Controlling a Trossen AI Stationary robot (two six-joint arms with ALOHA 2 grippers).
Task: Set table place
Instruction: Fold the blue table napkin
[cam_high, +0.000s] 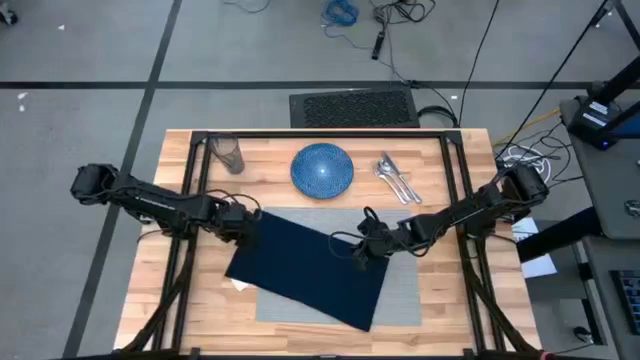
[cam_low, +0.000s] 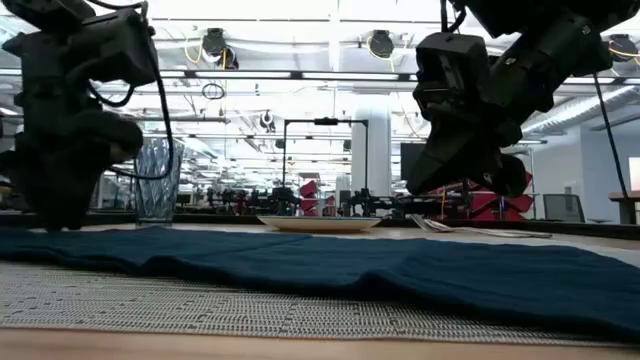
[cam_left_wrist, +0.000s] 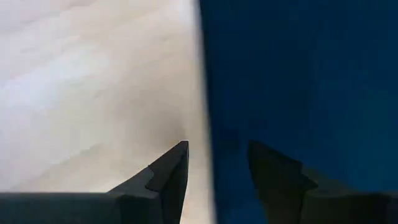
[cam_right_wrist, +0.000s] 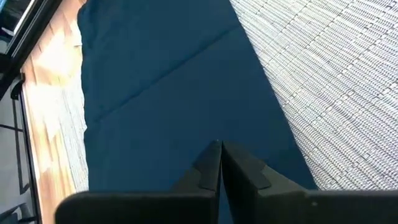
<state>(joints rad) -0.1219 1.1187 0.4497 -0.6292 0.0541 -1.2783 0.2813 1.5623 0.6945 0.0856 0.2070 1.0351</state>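
Left gripper (cam_high: 243, 222), fingers spread, straddles the navy napkin (cam_high: 310, 265) at its left edge; the napkin lies askew across the grey placemat (cam_high: 405, 295). Right gripper (cam_high: 362, 248), fingers pressed together, hovers over its upper right edge. Recommended: grasp both corners level and fold evenly.

Across the top of the high view, the glass (cam_high: 229, 154), plate (cam_high: 322, 168) and cutlery (cam_high: 397, 179) stand apart, with bare surface (cam_high: 265, 165) between them. The napkin (cam_high: 310, 265) fills the centre; the lower corners lie bare.
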